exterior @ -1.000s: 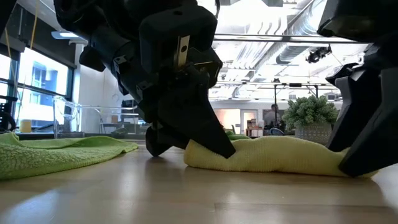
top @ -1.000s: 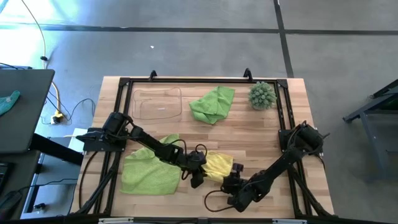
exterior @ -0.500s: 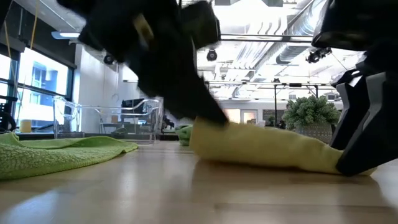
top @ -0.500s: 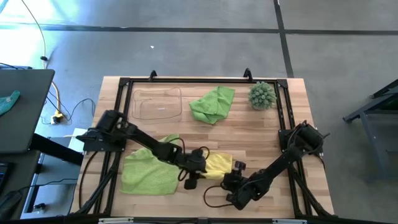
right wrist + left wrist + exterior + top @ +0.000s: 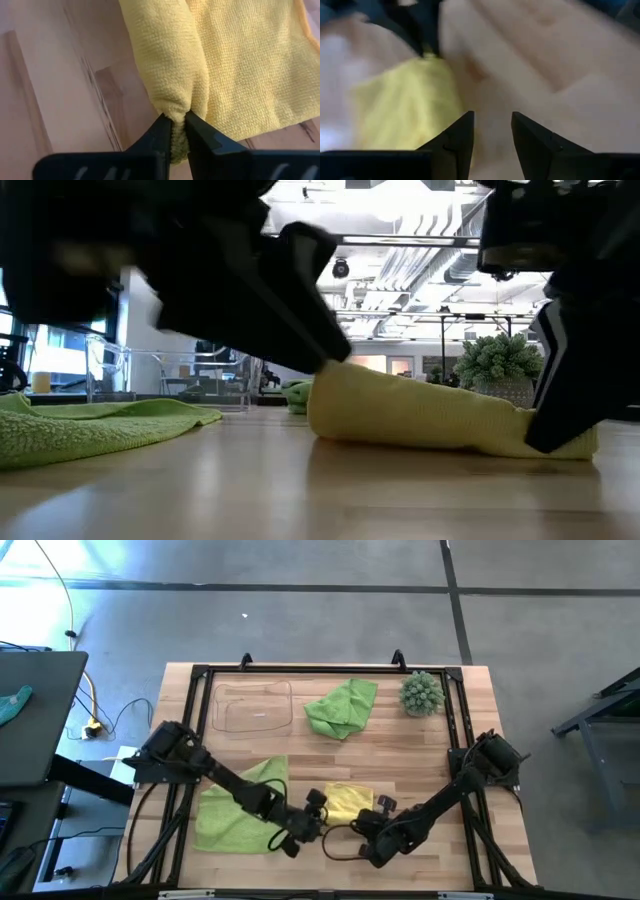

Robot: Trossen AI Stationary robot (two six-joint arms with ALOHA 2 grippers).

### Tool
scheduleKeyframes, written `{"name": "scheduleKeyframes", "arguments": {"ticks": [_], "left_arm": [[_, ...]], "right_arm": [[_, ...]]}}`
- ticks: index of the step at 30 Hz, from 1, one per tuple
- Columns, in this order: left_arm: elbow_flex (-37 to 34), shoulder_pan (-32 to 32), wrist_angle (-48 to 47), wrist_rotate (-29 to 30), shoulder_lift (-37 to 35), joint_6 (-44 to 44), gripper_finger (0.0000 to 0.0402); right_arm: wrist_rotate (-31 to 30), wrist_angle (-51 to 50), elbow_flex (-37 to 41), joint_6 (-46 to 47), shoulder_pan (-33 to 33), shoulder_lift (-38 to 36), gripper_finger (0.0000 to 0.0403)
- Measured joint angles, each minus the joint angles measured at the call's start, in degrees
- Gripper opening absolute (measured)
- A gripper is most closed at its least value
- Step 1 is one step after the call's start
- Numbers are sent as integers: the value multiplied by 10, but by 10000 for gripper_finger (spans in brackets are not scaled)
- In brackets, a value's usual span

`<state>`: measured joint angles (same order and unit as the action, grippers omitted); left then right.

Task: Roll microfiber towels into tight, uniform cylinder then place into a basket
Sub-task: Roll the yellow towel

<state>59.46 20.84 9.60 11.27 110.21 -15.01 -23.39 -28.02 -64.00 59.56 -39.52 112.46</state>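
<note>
The yellow towel (image 5: 346, 802) lies partly rolled on the table near the front edge, with a thick fold along one side (image 5: 165, 60). My right gripper (image 5: 364, 828) is shut on its near right end and also shows in the low view (image 5: 560, 415). My left gripper (image 5: 492, 132) is open just off the towel's left end (image 5: 335, 395), with bare wood between its fingers. One lime green towel (image 5: 240, 812) lies flat at the front left. The other (image 5: 340, 706) lies crumpled at the far middle. The clear basket (image 5: 222, 710) stands at the far left. My right gripper pinches the end of the yellow towel's rolled fold (image 5: 173, 109) between its two fingers, several layers thick. The fingers slant down from the table's right and lie along the roll. The towel rests on the table, its flat part (image 5: 250, 65) spread beside the roll.
A spiky green ball plant (image 5: 422, 692) stands at the far right corner. A black frame (image 5: 300, 670) runs around the tabletop. Bare wood shows between the yellow towel and the far green towel.
My left gripper has come off the yellow towel's left end and risen above it. My right gripper has closed on the towel's right end. The towel's left end now stands thicker and higher than before.
</note>
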Motion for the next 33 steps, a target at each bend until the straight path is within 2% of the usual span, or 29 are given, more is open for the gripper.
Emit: {"name": "scheduleKeyframes", "arguments": {"ticks": [3, 13, 18, 21, 28, 33], "left_arm": [[0, 7, 23, 70, 18, -34, 120], [1, -22, 39, 116, 61, -12, 140], [2, -42, 19, 51, 63, 60, 146], [3, -52, 7, 30, 61, 126, 136], [5, -89, -28, -72, 58, 301, 100], [4, -109, -25, -141, 59, 385, 70]], "right_arm": [[6, 0, 0, 2, 7, 0, 26], [14, 3, 0, -3, 13, -1, 36], [12, 3, 1, -5, 13, -1, 38], [15, -25, -13, -22, 13, 1, 50], [10, -206, -98, -72, 14, -9, 111], [-1, -271, -148, -100, 7, -12, 127]]}}
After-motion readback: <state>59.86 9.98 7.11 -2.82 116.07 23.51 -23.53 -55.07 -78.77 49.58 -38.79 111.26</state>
